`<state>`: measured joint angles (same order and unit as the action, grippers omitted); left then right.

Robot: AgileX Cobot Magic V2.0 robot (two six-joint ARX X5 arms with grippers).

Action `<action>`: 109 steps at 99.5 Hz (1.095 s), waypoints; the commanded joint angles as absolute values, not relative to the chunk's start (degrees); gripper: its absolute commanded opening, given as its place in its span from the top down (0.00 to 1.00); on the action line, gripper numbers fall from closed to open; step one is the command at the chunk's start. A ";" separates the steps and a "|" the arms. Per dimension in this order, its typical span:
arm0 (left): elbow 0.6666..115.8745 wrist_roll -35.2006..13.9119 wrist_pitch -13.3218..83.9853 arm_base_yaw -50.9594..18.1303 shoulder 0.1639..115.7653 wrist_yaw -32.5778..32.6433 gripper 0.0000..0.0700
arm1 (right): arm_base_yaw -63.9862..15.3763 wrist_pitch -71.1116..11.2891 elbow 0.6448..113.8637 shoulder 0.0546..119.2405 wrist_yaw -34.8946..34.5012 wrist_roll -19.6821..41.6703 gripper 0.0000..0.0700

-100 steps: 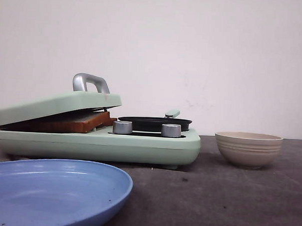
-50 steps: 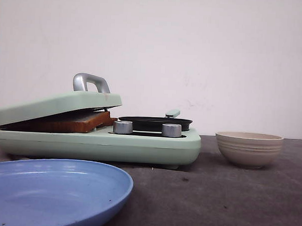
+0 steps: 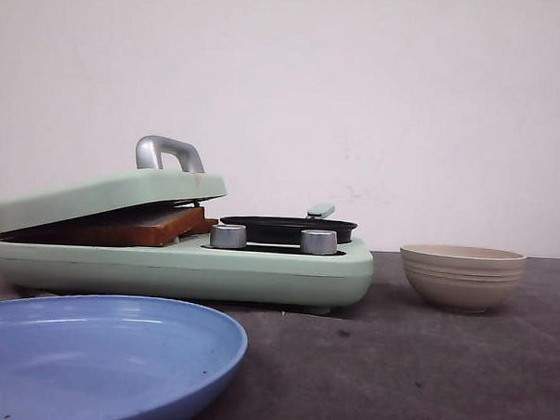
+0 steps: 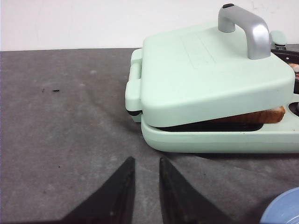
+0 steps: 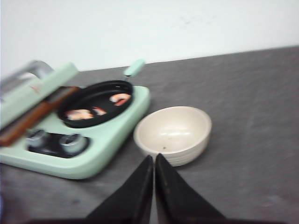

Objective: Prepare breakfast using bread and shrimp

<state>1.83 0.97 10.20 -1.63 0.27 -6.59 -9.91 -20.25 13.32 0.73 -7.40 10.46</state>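
The bread [image 3: 135,227] lies inside the mint-green breakfast maker [image 3: 259,270], under its nearly closed lid [image 3: 104,196]; its crust edge also shows in the left wrist view [image 4: 261,115]. Pinkish-orange shrimp [image 5: 79,114] lie in the black pan [image 5: 96,103] on the maker; they are hidden in the front view, where only the pan rim [image 3: 287,225] shows. My left gripper [image 4: 145,161] is open a little and empty, above the mat beside the maker. My right gripper [image 5: 153,158] is shut and empty, just short of the beige bowl [image 5: 173,134].
A blue plate [image 3: 97,355] lies at the front left. The ribbed beige bowl [image 3: 461,276] stands right of the maker and is empty. Two silver knobs [image 3: 227,236] sit on the maker's front. The lid has a silver handle [image 3: 166,154].
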 commanded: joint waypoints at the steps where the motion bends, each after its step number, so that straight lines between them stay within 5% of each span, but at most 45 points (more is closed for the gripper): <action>1: 0.82 1.96 10.48 -1.63 0.27 -6.90 0.98 | -8.84 -19.68 13.17 1.72 -5.54 -1.52 1.00; 11: 0.82 1.96 10.50 -1.63 0.27 -6.90 0.98 | -7.16 -16.97 11.05 2.52 -1.78 -8.82 1.00; 28: 0.82 1.96 10.50 -1.63 0.27 -6.90 0.98 | -3.53 1.58 0.56 2.37 -2.50 -12.84 1.00; 46: 0.84 1.96 10.55 -1.63 0.27 -6.90 0.98 | -2.87 -10.81 0.67 0.14 -2.59 -10.76 1.00; 109: 0.91 1.96 10.70 -1.63 0.25 -6.90 0.98 | -6.87 -10.72 0.67 0.21 1.23 -8.19 1.00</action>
